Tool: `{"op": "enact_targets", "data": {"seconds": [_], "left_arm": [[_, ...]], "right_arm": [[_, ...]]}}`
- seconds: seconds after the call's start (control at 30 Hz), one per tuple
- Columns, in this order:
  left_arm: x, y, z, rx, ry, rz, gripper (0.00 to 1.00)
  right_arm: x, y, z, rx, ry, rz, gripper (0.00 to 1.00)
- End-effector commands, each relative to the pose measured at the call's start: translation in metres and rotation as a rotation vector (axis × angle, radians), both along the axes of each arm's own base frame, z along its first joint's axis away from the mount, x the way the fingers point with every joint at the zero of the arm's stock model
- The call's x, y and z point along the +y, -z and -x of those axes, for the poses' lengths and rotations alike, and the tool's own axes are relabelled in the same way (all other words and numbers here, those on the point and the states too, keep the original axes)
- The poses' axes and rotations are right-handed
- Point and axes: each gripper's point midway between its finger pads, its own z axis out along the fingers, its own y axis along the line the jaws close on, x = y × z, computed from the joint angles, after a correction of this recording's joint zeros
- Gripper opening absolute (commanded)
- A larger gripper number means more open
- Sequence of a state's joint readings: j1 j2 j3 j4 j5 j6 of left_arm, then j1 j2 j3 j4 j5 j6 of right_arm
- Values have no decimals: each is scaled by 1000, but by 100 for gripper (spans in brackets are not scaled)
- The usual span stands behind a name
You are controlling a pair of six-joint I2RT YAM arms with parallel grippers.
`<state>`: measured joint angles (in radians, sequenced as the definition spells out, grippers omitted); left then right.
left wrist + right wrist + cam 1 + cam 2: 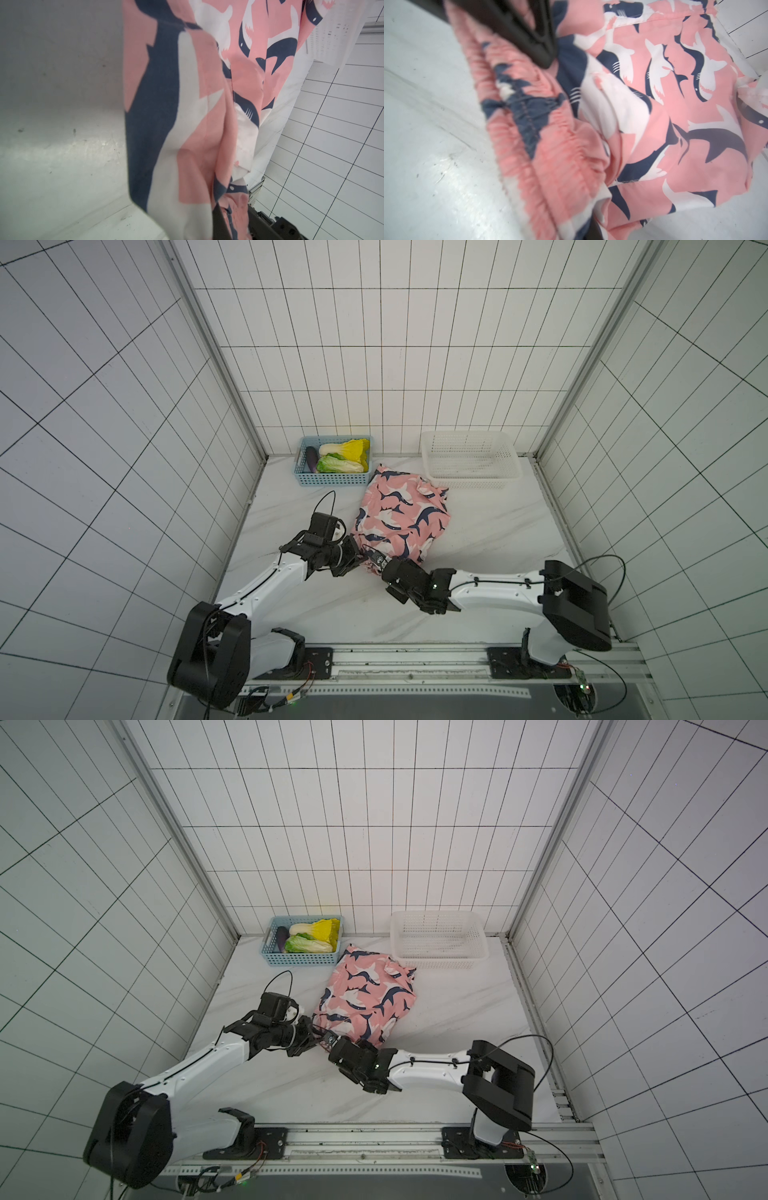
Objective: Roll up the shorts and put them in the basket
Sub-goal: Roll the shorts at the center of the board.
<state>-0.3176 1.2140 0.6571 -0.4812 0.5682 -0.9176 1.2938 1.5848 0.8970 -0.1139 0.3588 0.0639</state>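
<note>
Marble tabletop (498, 531) | shorts (399, 510) lie near-to-far, waistband (550, 155) nearest | left end effector (360, 559), right end effector (376, 562) grasp it

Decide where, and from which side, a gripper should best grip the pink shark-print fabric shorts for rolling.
Probably the gathered waistband of the pink shark-print fabric shorts, approached from the robot's side: that thick, ridged edge lies nearest it, and the roll can then run towards the far end.

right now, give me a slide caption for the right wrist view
Right wrist view: pink shark-print shorts bunched on the white table, gathered waistband nearest the lens.
</note>
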Motion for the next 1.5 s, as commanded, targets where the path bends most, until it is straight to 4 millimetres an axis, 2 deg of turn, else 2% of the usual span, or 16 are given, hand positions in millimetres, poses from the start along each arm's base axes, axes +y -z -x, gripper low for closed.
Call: {"op": "enact_targets", "data": {"seconds": [0.0, 0.23, 0.4, 0.43, 0.53, 0.6, 0.7, 0.8, 0.87, 0.97, 1.13, 1.3, 1.47], "left_arm": [[16, 17, 12, 22, -6, -73, 0], [26, 37, 28, 120, 22, -143, 0], [32, 40, 21, 139, 9, -173, 0], [32, 38, 18, 134, 8, -171, 9], [36, 27, 5, 82, -10, -195, 44], [40, 15, -4, 25, -31, -218, 61], [49, -9, -13, -82, -71, -249, 73], [49, -27, -17, -191, -78, -231, 75], [43, -32, -15, -227, -59, -188, 75], [34, -28, -7, -247, -20, -170, 76], [5, -24, 11, -336, 75, -175, 78], [-6, -14, 12, -394, 94, -221, 79], [-9, -8, 2, -471, 65, -209, 81]], "right_arm": [[-28, 15, 14, 125, -26, 29, 0], [-34, 21, 39, 440, -146, -28, 0], [-40, 27, 29, 636, -83, -102, 0], [-38, 26, 25, 679, -68, -136, 0], [-30, 24, 18, 775, -58, -176, 0], [-25, 26, 15, 830, -56, -185, 0], [-19, 28, 7, 903, -34, -215, 0], [-14, 26, -2, 975, -7, -263, 0], [-12, 25, -9, 1009, 12, -291, 0], [-12, 24, -20, 1085, 47, -343, 0], [-15, 31, -33, 1189, 106, -395, 0], [-15, 35, -34, 1214, 110, -400, 0], [-14, 40, -34, 1230, 112, -395, 0]]}}
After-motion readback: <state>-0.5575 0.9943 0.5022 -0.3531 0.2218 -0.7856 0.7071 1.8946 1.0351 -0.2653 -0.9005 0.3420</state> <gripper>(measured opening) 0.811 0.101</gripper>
